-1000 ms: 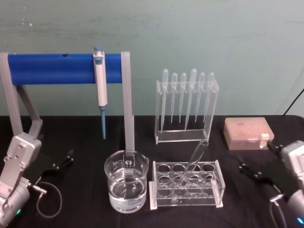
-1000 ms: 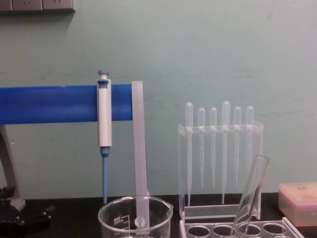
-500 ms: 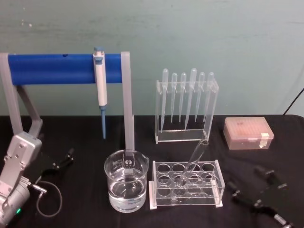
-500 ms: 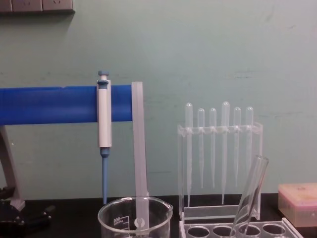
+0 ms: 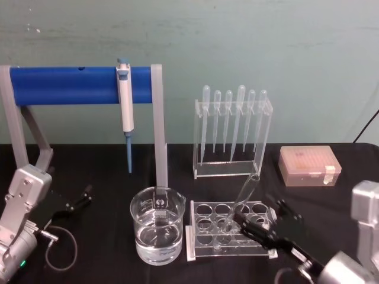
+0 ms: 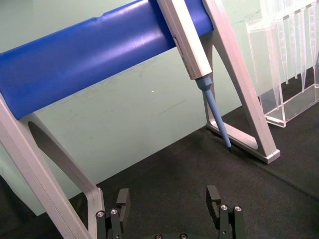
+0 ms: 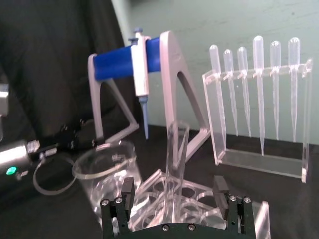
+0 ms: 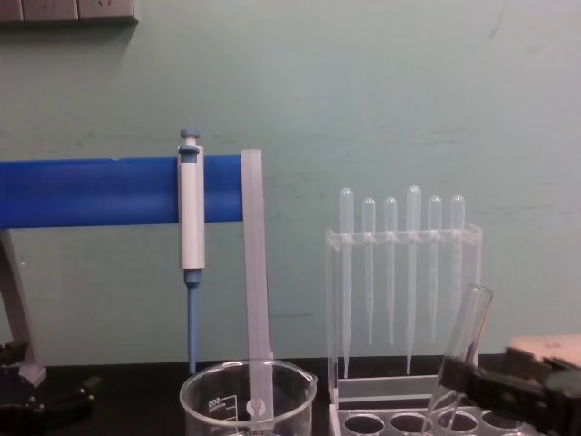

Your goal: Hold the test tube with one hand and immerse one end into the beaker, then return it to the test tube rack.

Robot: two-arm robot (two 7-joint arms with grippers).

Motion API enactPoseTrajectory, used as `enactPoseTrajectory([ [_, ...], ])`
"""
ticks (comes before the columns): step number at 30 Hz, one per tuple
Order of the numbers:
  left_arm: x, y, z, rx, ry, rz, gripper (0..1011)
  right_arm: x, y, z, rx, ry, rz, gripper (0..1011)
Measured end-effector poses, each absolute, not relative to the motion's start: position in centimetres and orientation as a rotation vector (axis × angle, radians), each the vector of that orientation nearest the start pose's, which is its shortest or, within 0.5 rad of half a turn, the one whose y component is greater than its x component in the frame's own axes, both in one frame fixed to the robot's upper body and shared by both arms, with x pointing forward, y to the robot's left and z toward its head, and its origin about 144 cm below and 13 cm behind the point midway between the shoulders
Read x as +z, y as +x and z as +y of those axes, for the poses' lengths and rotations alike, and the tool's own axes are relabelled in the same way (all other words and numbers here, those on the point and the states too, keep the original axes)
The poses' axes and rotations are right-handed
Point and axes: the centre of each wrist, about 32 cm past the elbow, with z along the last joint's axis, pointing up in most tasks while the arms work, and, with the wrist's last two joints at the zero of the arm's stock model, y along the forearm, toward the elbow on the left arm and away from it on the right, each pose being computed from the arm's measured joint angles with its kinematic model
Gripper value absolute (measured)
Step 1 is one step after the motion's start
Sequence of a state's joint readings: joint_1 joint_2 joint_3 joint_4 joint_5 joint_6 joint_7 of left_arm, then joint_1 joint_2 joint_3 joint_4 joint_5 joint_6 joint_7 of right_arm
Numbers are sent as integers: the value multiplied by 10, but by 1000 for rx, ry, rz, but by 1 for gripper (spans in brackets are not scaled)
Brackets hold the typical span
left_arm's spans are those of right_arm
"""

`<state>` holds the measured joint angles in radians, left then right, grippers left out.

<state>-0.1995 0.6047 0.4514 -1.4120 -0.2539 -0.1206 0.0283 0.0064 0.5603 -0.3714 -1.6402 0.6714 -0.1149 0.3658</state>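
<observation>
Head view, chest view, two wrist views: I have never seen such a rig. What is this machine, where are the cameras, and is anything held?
This is a two-armed robot at a black table. The head view looks down from above; the chest view looks across from lower down; each wrist view looks out past that arm's hand. On the table stand a beaker with clear liquid, a clear rack with the test tube leaning in it, a stand of pipettes, a pipettor hung on a blue bar, and a pink box. The right hand is open close to the tube, not gripping it. The left hand sits open at the left. Nothing is held.
</observation>
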Motion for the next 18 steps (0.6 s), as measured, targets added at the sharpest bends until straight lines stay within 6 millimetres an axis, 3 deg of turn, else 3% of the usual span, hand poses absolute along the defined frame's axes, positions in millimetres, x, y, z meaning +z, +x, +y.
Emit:
enactPoseTrajectory([
  [13,1140,489,310,1248,304,-285,1000,1150,476,-241,-908,166,173,1003],
  [18,1140,489,310,1248,304,-285,1000,1147,480,-235,-914,166,193,915],
])
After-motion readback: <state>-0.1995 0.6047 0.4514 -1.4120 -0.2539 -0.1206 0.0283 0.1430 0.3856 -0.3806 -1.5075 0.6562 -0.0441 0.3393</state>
